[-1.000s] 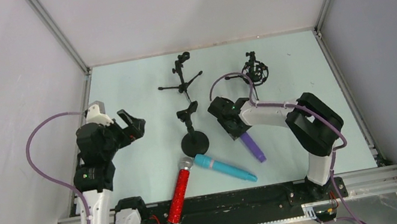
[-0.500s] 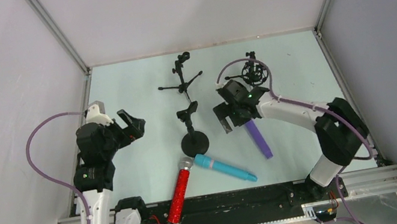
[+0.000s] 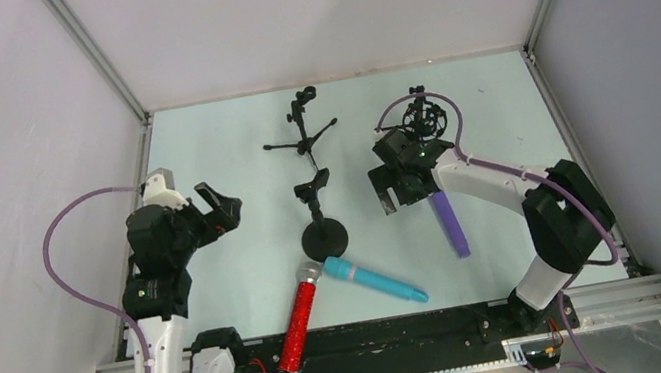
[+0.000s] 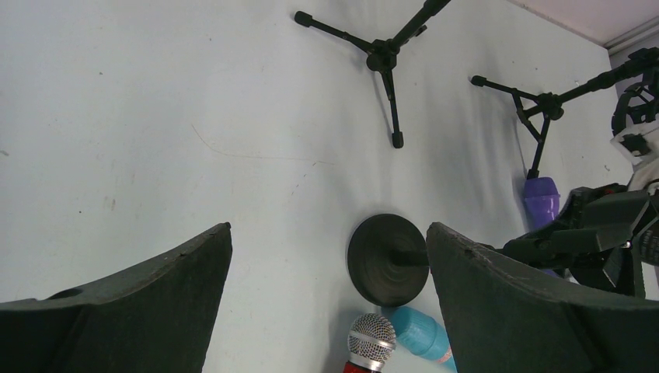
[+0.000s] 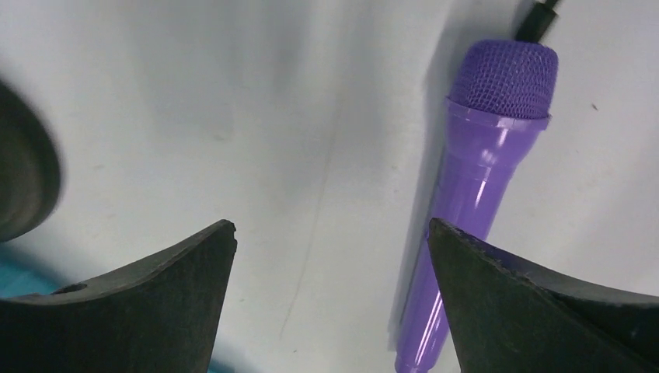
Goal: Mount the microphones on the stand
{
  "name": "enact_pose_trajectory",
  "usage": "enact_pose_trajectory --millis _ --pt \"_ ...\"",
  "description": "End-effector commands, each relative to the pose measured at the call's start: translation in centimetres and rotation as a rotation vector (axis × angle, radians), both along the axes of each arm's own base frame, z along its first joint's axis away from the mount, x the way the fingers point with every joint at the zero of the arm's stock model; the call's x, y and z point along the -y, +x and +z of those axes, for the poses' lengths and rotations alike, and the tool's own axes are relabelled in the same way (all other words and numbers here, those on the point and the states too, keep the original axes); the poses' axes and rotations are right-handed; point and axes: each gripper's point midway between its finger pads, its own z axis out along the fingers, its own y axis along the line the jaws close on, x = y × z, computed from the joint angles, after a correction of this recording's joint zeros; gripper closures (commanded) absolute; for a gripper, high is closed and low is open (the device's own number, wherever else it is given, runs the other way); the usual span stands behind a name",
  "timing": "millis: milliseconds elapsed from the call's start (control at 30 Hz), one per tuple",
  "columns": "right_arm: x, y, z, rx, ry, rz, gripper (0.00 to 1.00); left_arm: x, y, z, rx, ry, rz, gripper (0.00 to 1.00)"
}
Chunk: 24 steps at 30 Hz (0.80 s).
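The purple microphone (image 3: 451,224) lies flat on the table with its mesh head (image 5: 503,80) pointing away; its handle runs under my right finger. My right gripper (image 3: 399,193) (image 5: 332,225) hovers open just left of it, holding nothing. The glittery red microphone (image 3: 298,319) (image 4: 371,339) and the teal microphone (image 3: 373,281) (image 4: 420,334) lie in a V near the front edge. The round-base stand (image 3: 324,238) (image 4: 387,259) stands upright between the arms with an empty clip (image 3: 312,188). My left gripper (image 3: 220,205) (image 4: 329,229) is open and empty at the left.
A tripod stand (image 3: 303,135) (image 4: 385,58) stands at the back middle. A small stand with a shock mount (image 3: 423,118) is just behind my right gripper. A purple cable loops over the right arm (image 3: 509,187). Walls enclose the table.
My right gripper opened and let go of the purple microphone, then moved back and right. The microphone shifted right and now lies straighter. The left arm has not moved.
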Motion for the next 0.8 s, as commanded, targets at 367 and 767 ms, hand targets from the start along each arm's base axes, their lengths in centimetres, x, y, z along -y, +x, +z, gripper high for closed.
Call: enact_pose_trajectory --millis 367,767 --pt "5.1 -1.2 -0.6 0.122 -0.143 -0.203 0.03 0.1 0.1 0.5 0.02 -0.018 -0.006 0.02" --pt "7.7 -1.1 2.0 0.203 0.147 -0.32 0.09 0.2 0.0 0.7 0.027 -0.017 -0.007 0.02"
